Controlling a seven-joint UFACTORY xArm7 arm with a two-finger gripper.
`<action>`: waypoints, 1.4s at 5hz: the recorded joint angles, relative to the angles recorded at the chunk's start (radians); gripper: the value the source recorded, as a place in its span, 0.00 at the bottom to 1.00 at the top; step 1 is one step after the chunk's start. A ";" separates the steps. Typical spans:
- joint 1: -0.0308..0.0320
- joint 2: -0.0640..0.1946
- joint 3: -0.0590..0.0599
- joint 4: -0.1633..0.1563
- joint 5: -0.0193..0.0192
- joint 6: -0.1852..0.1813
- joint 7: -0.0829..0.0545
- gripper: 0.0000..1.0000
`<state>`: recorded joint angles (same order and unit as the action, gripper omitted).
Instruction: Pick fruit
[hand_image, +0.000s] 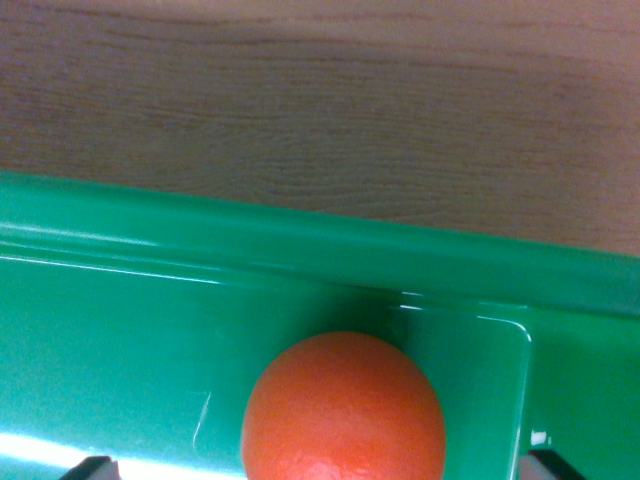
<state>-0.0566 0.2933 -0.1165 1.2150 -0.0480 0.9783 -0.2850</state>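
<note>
an orange fruit sits inside a green tray, near the tray's far rim, with a wooden table beyond it. only two dark gripper fingertips peek in at the bottom corners, either side of the fruit and apart from it, so the jaws stand wide and hold nothing.

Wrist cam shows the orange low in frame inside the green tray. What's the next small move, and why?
Probably ease straight down a little, keeping centred. The orange sits in the green tray, roughly midway between the two dark gripper tips showing at the bottom corners, so the gripper looks open and astride it, not yet closed. The tray's inner step lies close on the wrist view's right, so avoid drifting there.
</note>
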 joint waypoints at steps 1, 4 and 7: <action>-0.0052 0.015 -0.002 -0.022 0.0026 -0.040 -0.018 0.00; -0.0103 0.030 -0.004 -0.043 0.0052 -0.080 -0.035 0.00; -0.0192 0.057 -0.007 -0.081 0.0097 -0.150 -0.066 0.00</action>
<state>-0.0759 0.3502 -0.1231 1.1341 -0.0383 0.8285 -0.3512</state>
